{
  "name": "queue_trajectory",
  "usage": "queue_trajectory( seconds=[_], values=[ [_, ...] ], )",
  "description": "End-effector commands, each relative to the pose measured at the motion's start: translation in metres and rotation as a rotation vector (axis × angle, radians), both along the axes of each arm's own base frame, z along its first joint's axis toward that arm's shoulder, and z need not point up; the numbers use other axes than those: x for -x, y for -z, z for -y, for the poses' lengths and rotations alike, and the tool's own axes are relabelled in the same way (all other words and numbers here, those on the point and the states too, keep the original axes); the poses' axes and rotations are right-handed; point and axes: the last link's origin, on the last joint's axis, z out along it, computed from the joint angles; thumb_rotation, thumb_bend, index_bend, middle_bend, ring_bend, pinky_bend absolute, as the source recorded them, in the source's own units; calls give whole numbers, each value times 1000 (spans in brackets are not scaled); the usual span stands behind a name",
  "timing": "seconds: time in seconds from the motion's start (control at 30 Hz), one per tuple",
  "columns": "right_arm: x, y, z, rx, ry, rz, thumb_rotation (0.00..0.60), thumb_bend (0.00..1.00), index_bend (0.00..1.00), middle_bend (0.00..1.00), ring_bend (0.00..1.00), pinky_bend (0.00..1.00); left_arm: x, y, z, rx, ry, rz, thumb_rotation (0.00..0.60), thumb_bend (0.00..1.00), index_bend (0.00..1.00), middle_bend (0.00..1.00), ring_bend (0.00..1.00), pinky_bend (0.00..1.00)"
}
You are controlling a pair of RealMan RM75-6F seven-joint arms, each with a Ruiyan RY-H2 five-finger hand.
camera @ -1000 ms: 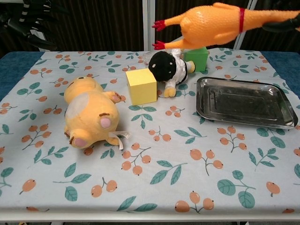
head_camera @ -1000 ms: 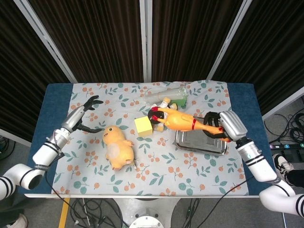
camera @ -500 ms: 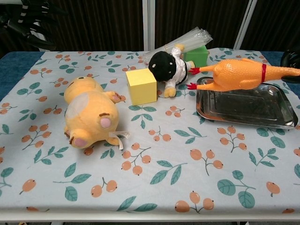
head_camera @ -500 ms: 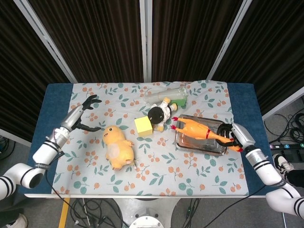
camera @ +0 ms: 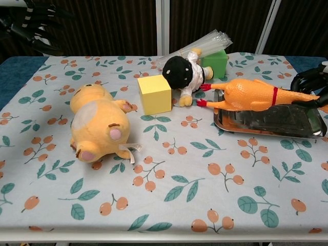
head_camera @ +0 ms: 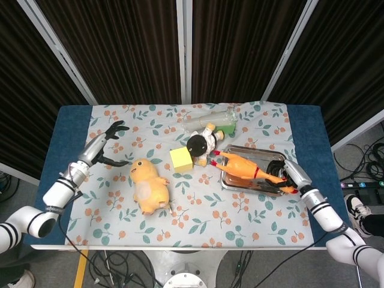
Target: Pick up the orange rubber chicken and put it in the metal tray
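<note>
Chicken (camera: 251,96) lies across the metal tray (camera: 307,130), red feet poking over its edge toward the yellow block (camera: 154,94). Your right hand (head_camera: 283,174) grips its neck. Your left hand (head_camera: 107,139), far from the tray, is spread, holding nothing

Rubber chicken (camera: 251,94) lower, into tray (camera: 308,130).

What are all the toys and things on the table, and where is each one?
rubber chicken: 1, orange, lying across metal tray, feet past its left rim
metal tray: 1, silver, table's right side
plush animal: 1, yellow-orange, left of centre
block: 1, yellow, centre
doll: 1, black-headed, behind block
cube: 1, green, far side
clear plastic bundle: 1, on cube
left hand: 1, black, open, raised at left
right hand: 1, black, holding chicken's head end
</note>
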Motion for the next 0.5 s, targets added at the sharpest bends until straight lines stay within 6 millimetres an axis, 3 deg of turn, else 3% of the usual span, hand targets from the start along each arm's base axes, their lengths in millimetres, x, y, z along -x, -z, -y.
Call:
queue_trajectory(
  seconds=[0.03, 0.13, 0.23, 0.37, 0.5],
  values=[
    [6, 9, -2, -31, 6, -6, 600, 59, 540, 533, 391, 499, 0, 1, 1, 6, 9, -13, 600, 154, 206, 81, 106, 211],
    [11, 8, -1, -41, 9, -16, 600, 2, 209, 322, 198, 291, 1, 1, 2, 5, 10, -13, 600, 154, 206, 81, 106, 211],
    [14, 3, 1, -37, 11, -23, 600, 0, 21, 180, 66, 163, 2, 0, 2, 2, 7, -12, 600, 154, 206, 81, 106, 211],
    [19, -5, 4, -34, 16, -49, 600, 0, 0, 49, 0, 43, 4, 0, 2, -1, 1, -11, 600, 153, 206, 81, 106, 211],
    [22, -14, 8, -39, 14, -100, 600, 0, 0, 0, 0, 0, 6, 1, 3, -3, 0, -14, 600, 154, 207, 81, 106, 210]
  ],
)
